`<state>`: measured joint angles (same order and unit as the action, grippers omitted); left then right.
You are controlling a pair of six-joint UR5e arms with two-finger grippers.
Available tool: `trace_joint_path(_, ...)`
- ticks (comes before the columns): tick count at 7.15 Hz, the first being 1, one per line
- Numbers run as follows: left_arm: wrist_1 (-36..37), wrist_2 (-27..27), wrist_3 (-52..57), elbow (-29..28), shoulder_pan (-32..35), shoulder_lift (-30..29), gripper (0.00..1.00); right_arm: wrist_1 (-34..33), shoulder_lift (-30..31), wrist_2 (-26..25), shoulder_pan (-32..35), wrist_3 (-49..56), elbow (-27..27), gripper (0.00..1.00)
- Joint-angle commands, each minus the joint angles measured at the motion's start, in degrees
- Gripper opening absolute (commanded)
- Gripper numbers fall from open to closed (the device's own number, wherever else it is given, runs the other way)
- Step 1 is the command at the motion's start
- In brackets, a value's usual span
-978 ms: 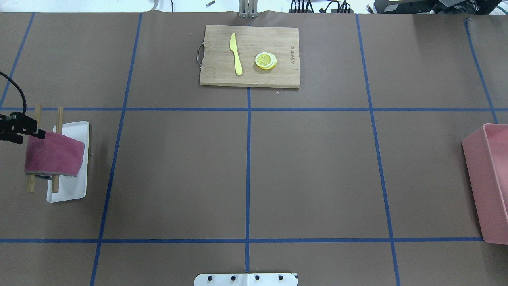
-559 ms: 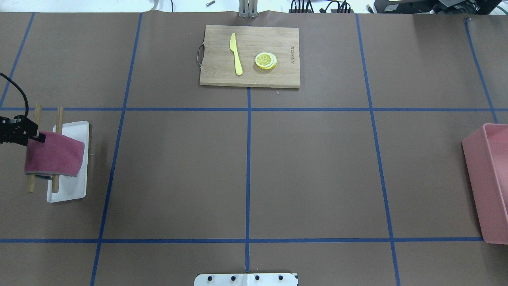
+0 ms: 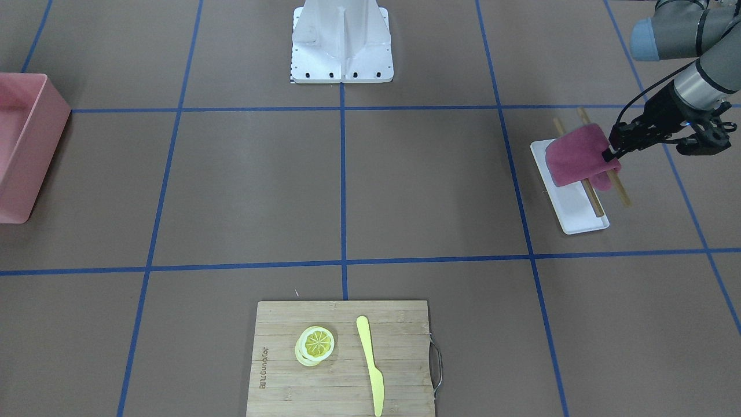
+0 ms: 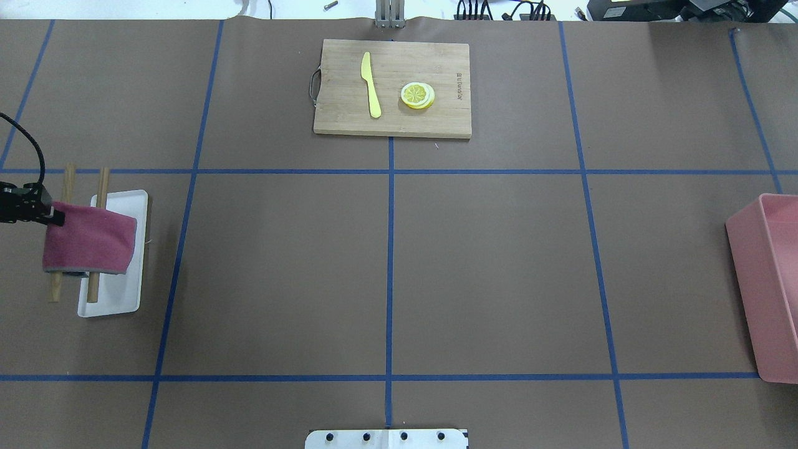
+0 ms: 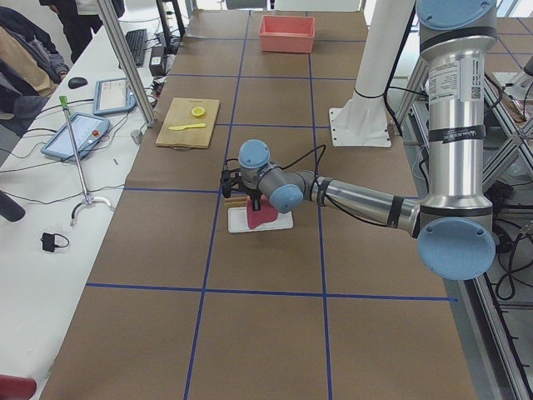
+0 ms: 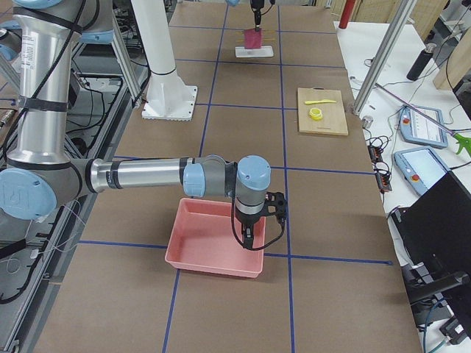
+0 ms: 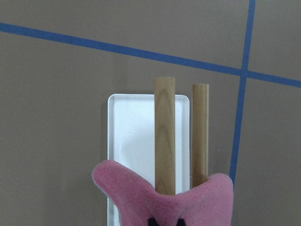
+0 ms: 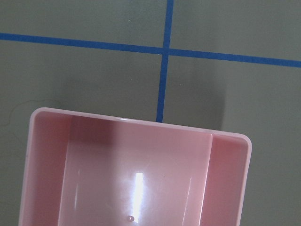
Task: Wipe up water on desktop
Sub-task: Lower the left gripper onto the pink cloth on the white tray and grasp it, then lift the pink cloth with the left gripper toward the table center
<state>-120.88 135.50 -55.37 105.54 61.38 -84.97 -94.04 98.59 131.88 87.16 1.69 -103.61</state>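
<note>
The brown desktop [image 4: 280, 268] is crossed by blue tape lines, and no wet patch shows on it. A magenta cloth [image 4: 90, 244] hangs over two wooden rods [image 4: 98, 181] above a white tray [image 4: 118, 302] at the far left. My left gripper [image 4: 51, 216] is shut on the cloth's left edge. In the front view the left gripper [image 3: 609, 155] pinches the cloth [image 3: 576, 157]. In the left wrist view the cloth [image 7: 164, 205] fills the bottom edge. My right gripper [image 6: 249, 234] hangs over the pink bin [image 6: 199, 254]; I cannot tell whether it is open or shut.
A bamboo cutting board [image 4: 340, 115] with a yellow knife [image 4: 371, 84] and a lemon slice [image 4: 417, 95] lies at the far middle. The pink bin [image 4: 770, 287] stands at the right edge. The robot's base plate [image 4: 386, 438] is at the near edge.
The tray, the rods and the cloth have shifted slightly to the right. The left gripper has stayed on the cloth's edge and drawn slightly left.
</note>
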Motion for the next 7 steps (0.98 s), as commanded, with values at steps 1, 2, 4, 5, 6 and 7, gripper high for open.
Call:
trace_joint_path(1,0.0,0.1,0.0,1.5,0.2,0.1,0.00,0.0,-0.1,0.0,-0.1,0.0,0.0,1.00)
trace_joint_path(2,0.1,0.2,0.0,2.7,0.4,0.1,0.00,0.0,-0.1,0.0,-0.1,0.1,0.0,1.00)
trace_joint_path(4,0.5,5.5,-0.2,6.0,0.9,-1.0,0.00,0.0,-0.1,2.3,0.0,0.1,0.0,1.00)
trace_joint_path(5,0.6,6.4,-4.4,7.8,0.6,-3.5,0.00,0.0,0.0,4.7,-0.1,0.1,-0.1,1.00)
trace_joint_path(6,1.4,6.4,-10.4,7.3,0.0,-10.2,0.00,0.4,0.2,8.4,-0.1,0.8,-0.8,1.00)
trace_joint_path(7,7.4,6.4,-15.7,7.1,-2.5,-19.8,0.00,3.8,0.5,9.0,-0.9,0.5,-3.2,1.00)
